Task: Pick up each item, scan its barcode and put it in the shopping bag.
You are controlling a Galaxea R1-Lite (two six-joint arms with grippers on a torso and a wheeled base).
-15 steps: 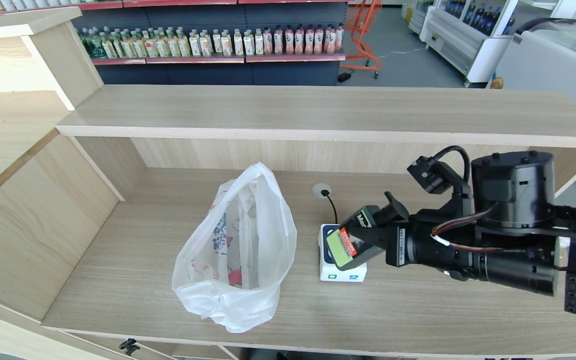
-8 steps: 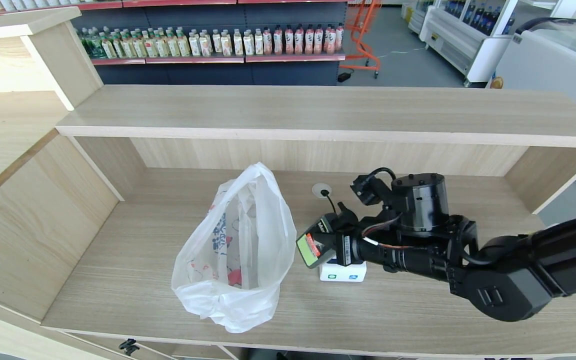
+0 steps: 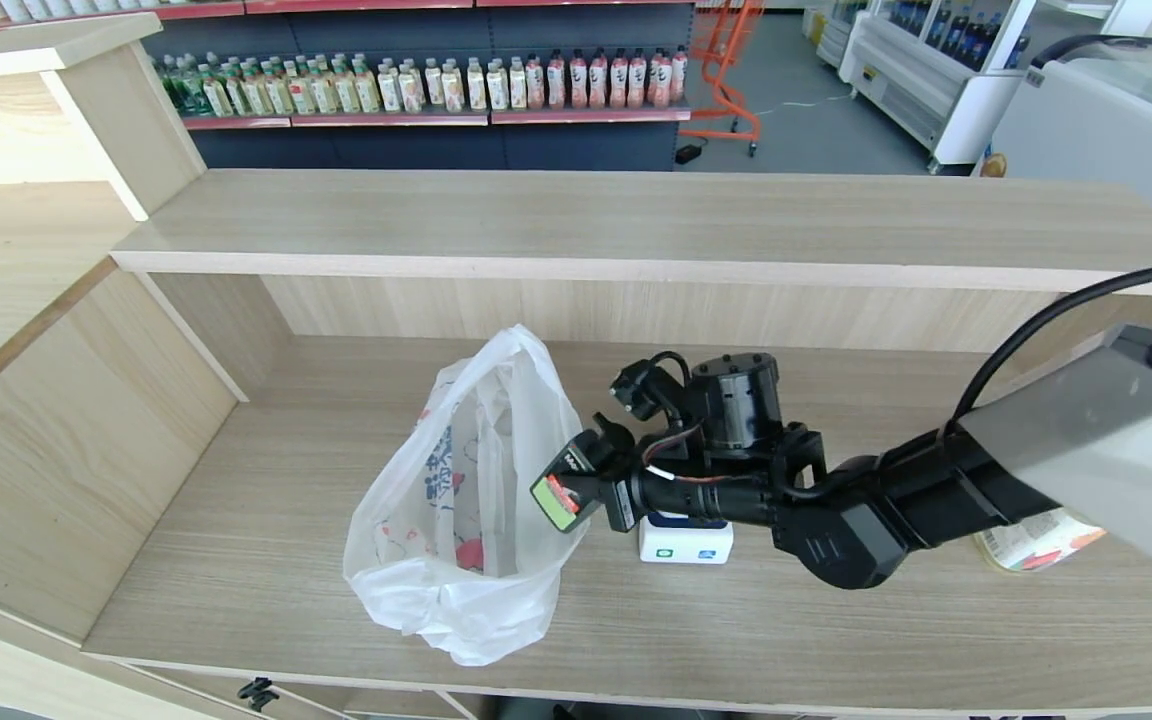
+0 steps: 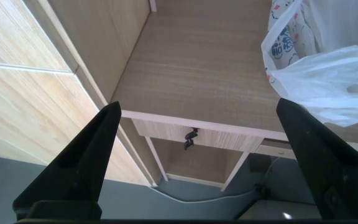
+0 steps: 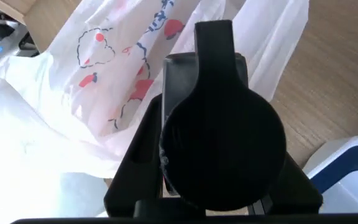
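Observation:
My right gripper (image 3: 568, 487) is shut on a small dark box with a green and red end (image 3: 556, 502), held in the air at the right rim of the white plastic shopping bag (image 3: 471, 500). The bag stands open on the counter, with red and blue print on it. In the right wrist view the box (image 5: 207, 68) is a dark block between the jaws, with the bag (image 5: 104, 74) right beyond it. The white barcode scanner (image 3: 686, 541) sits on the counter under my right wrist. My left gripper (image 4: 197, 155) hangs open off the counter's front edge, the bag (image 4: 322, 68) off to one side.
A black cable runs from the scanner to a grommet (image 3: 644, 380) in the counter. A packaged item (image 3: 1036, 540) lies at the right, partly behind my arm. The counter (image 3: 266, 520) has a raised back ledge and a side wall on the left.
My right arm has carried the box leftward, from over the scanner to the bag's right rim. The bag and scanner have stayed put.

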